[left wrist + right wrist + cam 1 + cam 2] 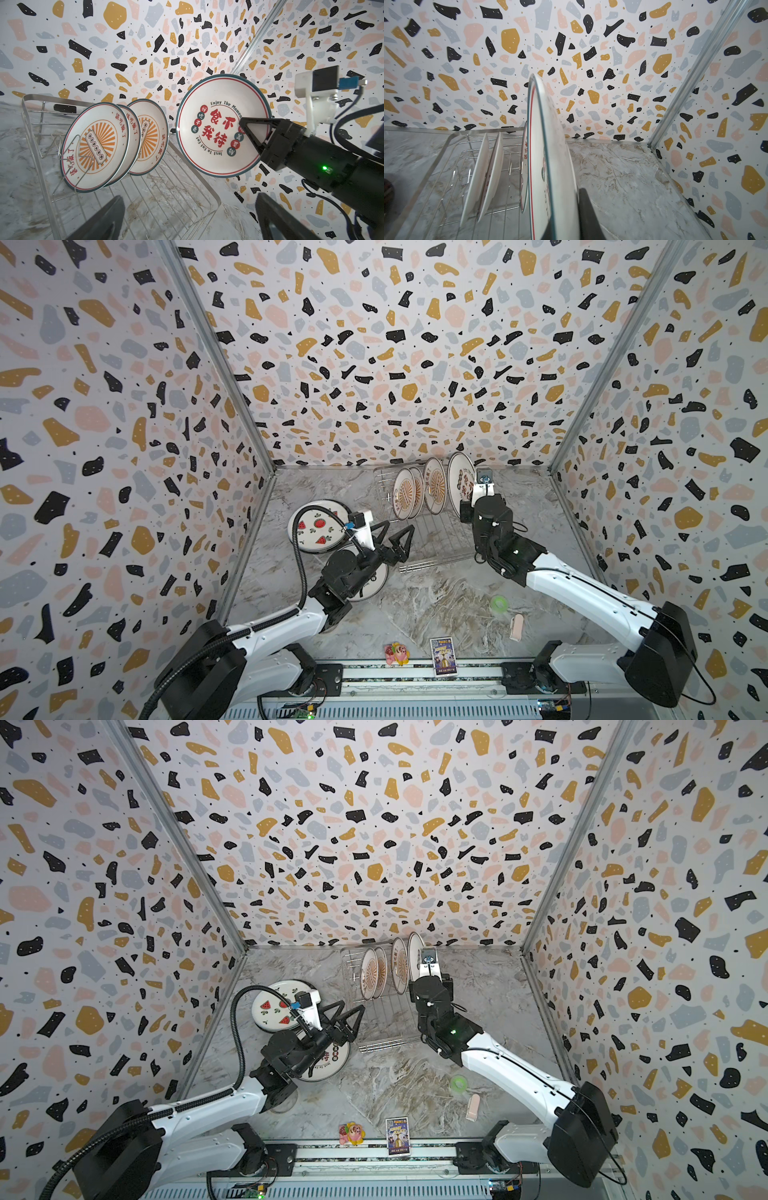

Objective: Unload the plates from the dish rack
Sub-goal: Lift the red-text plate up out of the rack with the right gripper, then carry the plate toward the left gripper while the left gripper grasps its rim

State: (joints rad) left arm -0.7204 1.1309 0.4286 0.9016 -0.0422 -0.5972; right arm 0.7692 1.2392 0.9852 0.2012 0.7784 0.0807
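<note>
The wire dish rack [432, 547] [31, 99] stands at the back of the table. Three orange sunburst plates [404, 494] [97, 145] [477, 178] stand upright in it. My right gripper [468, 506] [244, 124] [566, 226] is shut on the rim of a plate with red characters [460, 481] [209, 133] [552, 166]. It holds this plate upright at the rack's right end, and the lower edge looks clear of the wires. My left gripper [400, 540] [187, 224] is open and holds nothing, at the rack's front left corner. A watermelon plate [318, 526] lies flat on the table to the left. Another plate [376, 583] lies under my left arm.
A green ring [498, 603], a pink piece [516, 626], a card [443, 655] and a small toy [397, 653] lie near the front edge. Patterned walls close in the left, back and right sides. The watermelon plate rests on a dark-rimmed plate [332, 504].
</note>
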